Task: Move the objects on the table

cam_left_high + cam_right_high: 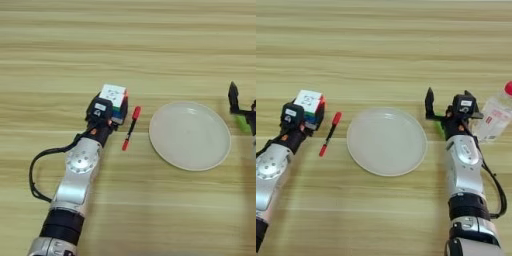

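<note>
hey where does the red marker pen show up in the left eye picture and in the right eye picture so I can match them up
Left eye view: the red marker pen lies just left of centre, tilted, between the puzzle cube and the pale plate.
Right eye view: the same pen sits well left of centre, again between cube and plate.
Shared landmark: the plate, immediately right of the pen in both.

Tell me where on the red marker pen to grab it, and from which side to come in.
Grip the red marker pen at mid-barrel, coming straight down from above, with the fingers closing across its narrow width. It lies flat on the table, slanted, cap end away from the robot. The puzzle cube at the left gripper sits close on one side and the plate on the other, so a sideways approach looks cramped.
</note>
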You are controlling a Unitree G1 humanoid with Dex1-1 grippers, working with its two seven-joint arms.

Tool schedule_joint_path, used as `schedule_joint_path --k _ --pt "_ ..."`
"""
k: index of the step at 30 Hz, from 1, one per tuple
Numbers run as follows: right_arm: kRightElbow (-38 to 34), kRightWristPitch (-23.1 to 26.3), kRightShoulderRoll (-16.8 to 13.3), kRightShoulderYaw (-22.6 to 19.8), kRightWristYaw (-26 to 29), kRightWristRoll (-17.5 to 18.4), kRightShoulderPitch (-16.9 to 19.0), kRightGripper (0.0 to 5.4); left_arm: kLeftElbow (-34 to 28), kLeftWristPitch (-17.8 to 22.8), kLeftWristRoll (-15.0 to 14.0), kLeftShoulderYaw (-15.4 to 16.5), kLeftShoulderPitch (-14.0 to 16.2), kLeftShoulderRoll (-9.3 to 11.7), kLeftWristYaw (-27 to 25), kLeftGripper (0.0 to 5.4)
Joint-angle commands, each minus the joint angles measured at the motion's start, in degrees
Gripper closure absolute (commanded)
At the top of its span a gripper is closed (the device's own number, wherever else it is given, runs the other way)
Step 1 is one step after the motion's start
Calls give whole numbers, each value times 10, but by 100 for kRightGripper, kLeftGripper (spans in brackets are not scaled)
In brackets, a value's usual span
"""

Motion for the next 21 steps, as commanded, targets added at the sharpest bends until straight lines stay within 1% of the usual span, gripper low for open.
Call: schedule_joint_path --k 1,5,8,11,14,21 --pt "9 2 3 3 -3 -2 -16 0 -10 23 13 -43 -17 -17 -19 209" --pt "11 0 5 5 -6 -3 -18 0 5 39 18 -85 -28 -26 -50 209" --pt "9 -1 8 7 -9 -4 -17 0 37 41 20 -104 -42 -39 -63 209" --pt "3 0 10 8 -11 -5 -14 0 61 40 20 -125 -49 -47 -83 209" --pt "0 1 11 9 -12 -6 -13 0 78 46 14 -140 -55 -52 -106 209" --pt "-2 2 12 11 -14 -6 -12 0 103 42 13 -159 -67 -62 -127 209"
